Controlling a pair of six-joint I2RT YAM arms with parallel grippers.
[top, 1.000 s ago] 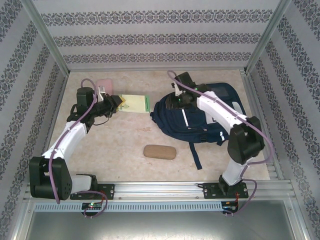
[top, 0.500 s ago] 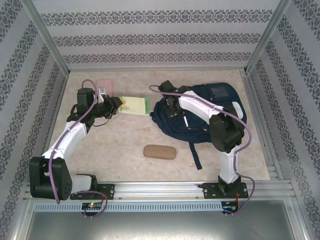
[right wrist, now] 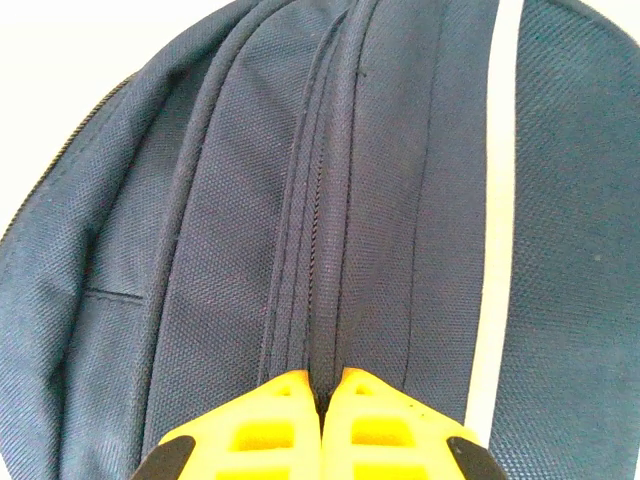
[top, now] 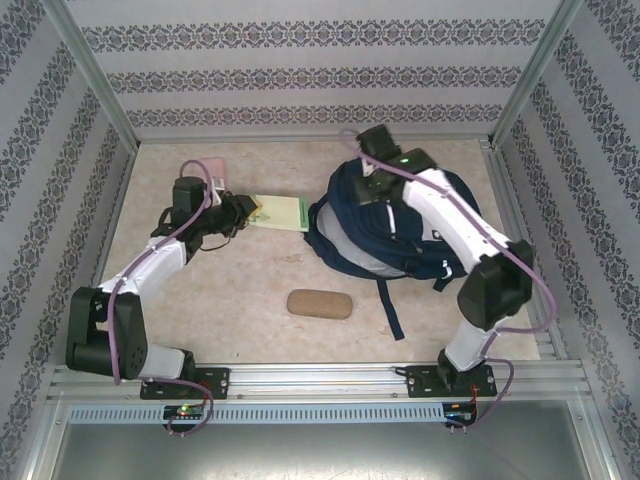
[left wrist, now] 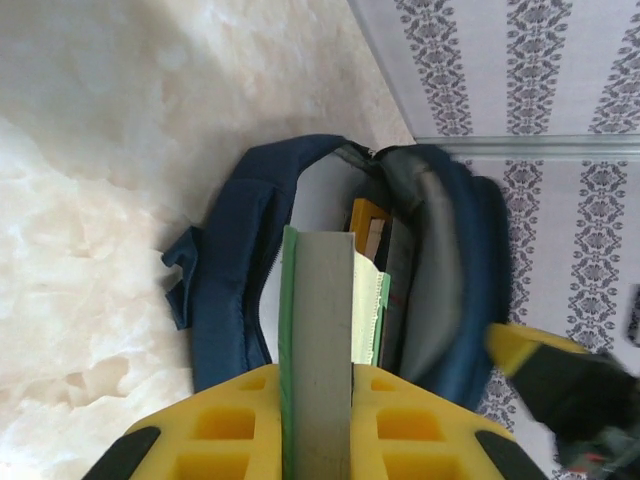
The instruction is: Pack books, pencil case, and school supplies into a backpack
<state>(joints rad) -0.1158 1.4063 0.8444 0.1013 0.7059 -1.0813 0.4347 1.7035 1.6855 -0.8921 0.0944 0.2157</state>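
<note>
The navy backpack [top: 345, 228] lies at the back right with its mouth facing left. My right gripper [top: 368, 188] is shut on a fold of fabric at its top edge [right wrist: 325, 385] and holds that edge raised. My left gripper [top: 240, 210] is shut on the pale green notebook [top: 282, 212], which points edge-on at the open mouth [left wrist: 320, 300]. A yellow book [left wrist: 365, 215] stands inside the backpack [left wrist: 225, 270]. The brown pencil case [top: 320, 303] lies on the table in front, apart from both grippers.
A pink flat item [top: 212, 168] lies behind the left arm near the back left. A dark backpack strap [top: 390, 310] trails toward the front. Metal frame posts and patterned walls close in the table on three sides.
The right gripper shut on the backpack's top fabric and pulled it up and back, which opened the mouth. The left gripper carried the notebook slightly right toward it.
</note>
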